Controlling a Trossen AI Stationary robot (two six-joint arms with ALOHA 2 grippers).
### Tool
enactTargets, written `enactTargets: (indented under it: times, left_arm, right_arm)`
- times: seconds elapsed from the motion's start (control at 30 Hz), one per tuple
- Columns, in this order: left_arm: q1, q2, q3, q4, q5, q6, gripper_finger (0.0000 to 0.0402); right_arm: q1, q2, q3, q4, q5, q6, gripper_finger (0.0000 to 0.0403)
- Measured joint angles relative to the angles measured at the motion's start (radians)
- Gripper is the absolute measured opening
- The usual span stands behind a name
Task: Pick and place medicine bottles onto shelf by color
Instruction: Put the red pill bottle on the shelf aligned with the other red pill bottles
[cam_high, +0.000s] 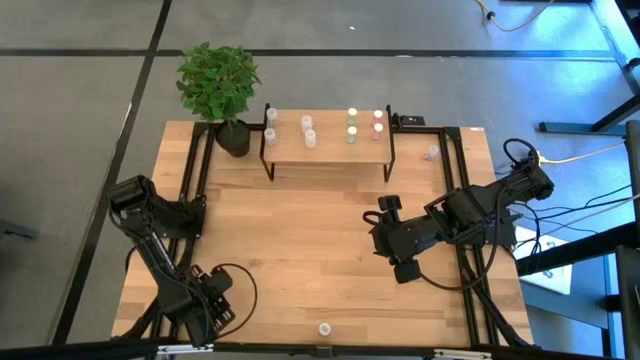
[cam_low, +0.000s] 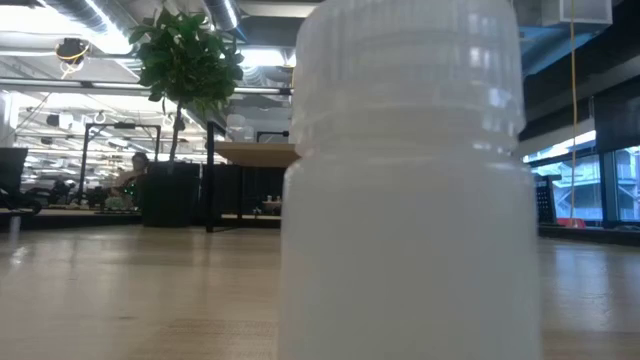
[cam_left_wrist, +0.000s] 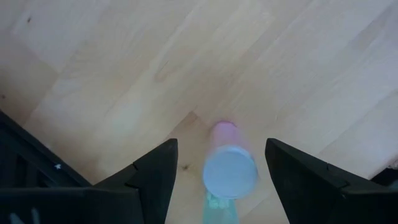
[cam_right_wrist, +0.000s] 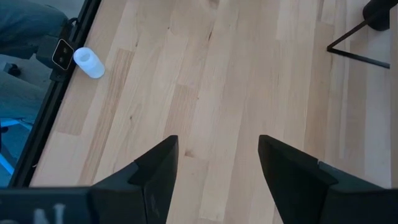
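Observation:
The shelf stands at the table's far side and carries several bottles: white-capped at its left, green in the middle, pink at its right. My left gripper points down at the near left, open. Between its fingers is a small bottle with a pale round end toward the camera and a pink end away from it; wood shows on both sides of it. In the high view my left gripper hides that bottle. My right gripper hangs open above bare table right of centre.
A white bottle stands by the near edge and fills the low view; it also shows in the right wrist view. Another bottle lies right of the shelf. A potted plant stands at the far left. Black rails frame the table.

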Motion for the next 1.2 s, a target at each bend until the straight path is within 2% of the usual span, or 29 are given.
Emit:
enactTargets:
  times: [0.37,0.83,1.2]
  left_arm:
    - [0.009,0.0,0.0,-0.001,-0.007,-0.008,0.0237]
    - [0.008,0.0,0.0,-0.001,0.034,-0.03,0.0235]
    - [0.009,0.0,0.0,0.003,0.058,-0.031,0.0187]
  right_arm:
    - [0.0,-0.001,0.0,0.0,0.0,-0.002,0.0224]
    - [0.0,-0.001,0.0,0.0,0.0,-0.002,0.0224]
    - [0.0,-0.001,0.0,-0.001,0.0,-0.002,0.0224]
